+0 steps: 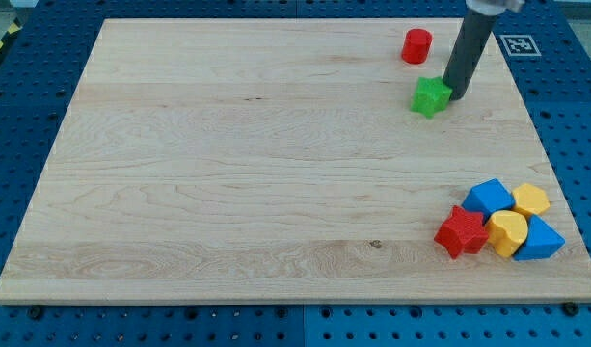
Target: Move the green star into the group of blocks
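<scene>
The green star (430,96) lies on the wooden board (256,164) near the view's upper right. My tip (455,95) stands right against the star's right side, touching it. The group of blocks sits at the view's lower right: a red star (461,232), a blue block (489,197), a yellow block (530,200), a yellow heart-like block (508,232) and another blue block (540,240), all packed together. The green star is well above the group, apart from it.
A red cylinder (416,45) stands alone near the board's top edge, up and left of the green star. A tag marker (517,44) lies off the board at the view's upper right. Blue perforated table surrounds the board.
</scene>
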